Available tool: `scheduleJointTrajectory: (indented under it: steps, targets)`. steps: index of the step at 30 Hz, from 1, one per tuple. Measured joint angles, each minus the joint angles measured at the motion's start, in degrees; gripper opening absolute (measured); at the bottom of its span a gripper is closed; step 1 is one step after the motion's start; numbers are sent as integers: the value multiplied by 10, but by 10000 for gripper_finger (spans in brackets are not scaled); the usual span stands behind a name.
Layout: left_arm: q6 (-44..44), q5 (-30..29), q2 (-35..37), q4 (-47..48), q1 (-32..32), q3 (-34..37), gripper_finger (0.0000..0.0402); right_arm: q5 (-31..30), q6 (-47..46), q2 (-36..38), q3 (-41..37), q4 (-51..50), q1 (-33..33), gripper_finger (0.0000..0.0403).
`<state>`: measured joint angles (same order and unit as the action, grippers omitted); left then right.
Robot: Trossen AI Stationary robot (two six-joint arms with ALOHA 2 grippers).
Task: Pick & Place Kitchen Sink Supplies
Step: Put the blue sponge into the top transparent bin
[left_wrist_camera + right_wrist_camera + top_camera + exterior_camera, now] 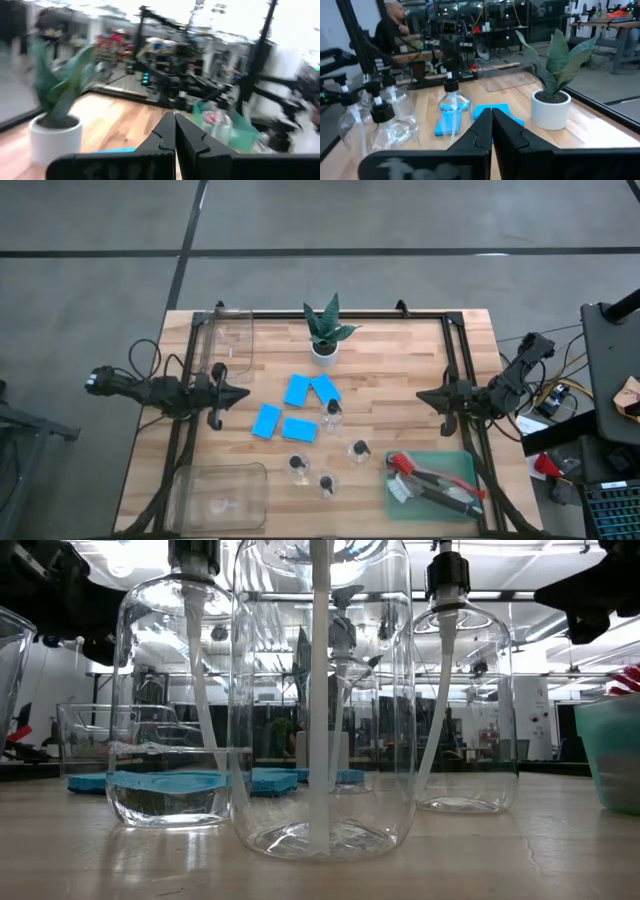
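Note:
Four flat blue sponges lie flat at the table's middle. Four small clear black-capped bottles stand upright near them, looming large in the low view. Red and black-handled brushes with white heads lie in the green tray. My left gripper hovers shut left of the sponges, its fingers closed in its wrist view. My right gripper hovers shut to their right.
A green plant in a white pot stands toward the far edge. One clear bin sits at the far left, another at the near left. A dark frame rims the table. A person sits in the room beyond.

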<state>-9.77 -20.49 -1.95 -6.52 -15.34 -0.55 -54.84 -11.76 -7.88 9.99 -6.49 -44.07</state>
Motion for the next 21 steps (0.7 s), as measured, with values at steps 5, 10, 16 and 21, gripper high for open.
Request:
scheduleJointTrajectory:
  steps: [5, 10, 16, 21]
  targets:
    - [-89, -25, -21, 6, 0, -24, 26, -23, 9, 31, -8, -1, 0, 8]
    - [-189, -77, -67, 58, 4, -52, 110, 12, 66, 51, -9, -6, 0, 8]
    - [-246, -81, -145, 76, 18, -78, 201, 36, 73, 79, -10, -22, 0, 8]
    - [-256, -70, -219, 75, 46, -122, 229, 52, 70, 79, -14, -41, 3, 8]
